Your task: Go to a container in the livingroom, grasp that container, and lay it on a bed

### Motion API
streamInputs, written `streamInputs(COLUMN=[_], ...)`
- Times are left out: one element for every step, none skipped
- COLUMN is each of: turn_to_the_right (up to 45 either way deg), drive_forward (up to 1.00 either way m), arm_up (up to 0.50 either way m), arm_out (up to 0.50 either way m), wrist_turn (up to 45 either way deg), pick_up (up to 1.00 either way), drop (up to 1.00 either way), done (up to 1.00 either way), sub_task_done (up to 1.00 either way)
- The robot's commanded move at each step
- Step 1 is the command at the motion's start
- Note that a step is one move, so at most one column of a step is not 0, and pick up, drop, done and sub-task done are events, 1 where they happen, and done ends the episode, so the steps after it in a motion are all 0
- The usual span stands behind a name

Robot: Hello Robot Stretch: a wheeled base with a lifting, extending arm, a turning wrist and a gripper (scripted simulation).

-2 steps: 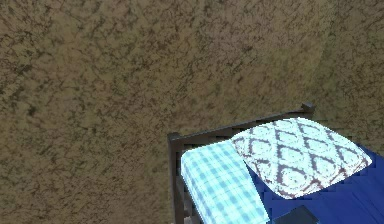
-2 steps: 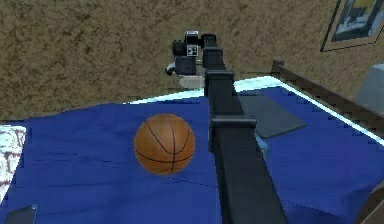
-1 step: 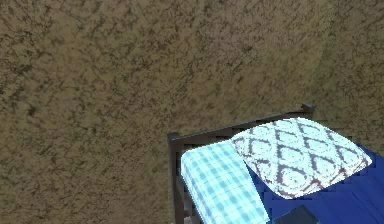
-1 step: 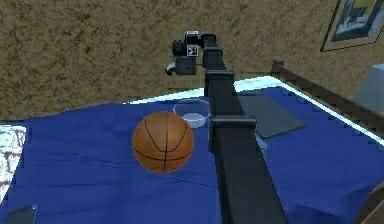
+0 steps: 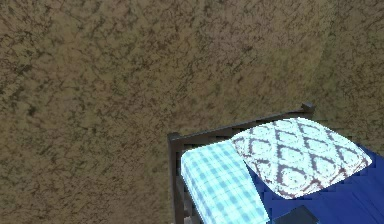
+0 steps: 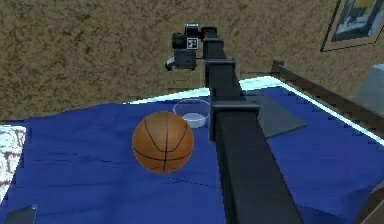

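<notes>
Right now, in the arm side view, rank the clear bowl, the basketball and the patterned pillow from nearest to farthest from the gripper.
1. Clear bowl, on the blue bedcover, just below the gripper in the picture.
2. Basketball, lower down, left of the arm.
3. Patterned pillow, at the far left edge.

A rough, mottled brown wall [image 5: 110, 80] stands behind the bed [image 6: 70, 150], whose dark frame [image 5: 240, 127] runs along its head edge to a post at the corner. At that head end a pale blue checked pillow [image 5: 225, 185] lies just beside a grey-patterned white pillow [image 5: 300, 155], both on the deep blue cover [image 5: 350, 195]. Near the arm side view's top right corner a framed picture [image 6: 355, 25] hangs on brown wall beyond the bed's far edge.
</notes>
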Motion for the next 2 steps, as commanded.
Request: streamInputs(turn_to_the_right=[0.0, 0.0], drive_forward=[0.00, 0.00], arm_up=[0.00, 0.00], arm_out=[-0.08, 0.00], wrist_turn=[0.0, 0.0], pick_up=[0.00, 0.00], drop=[0.00, 0.00], done=[0.00, 1.00], sub_task_done=[0.00, 0.00])
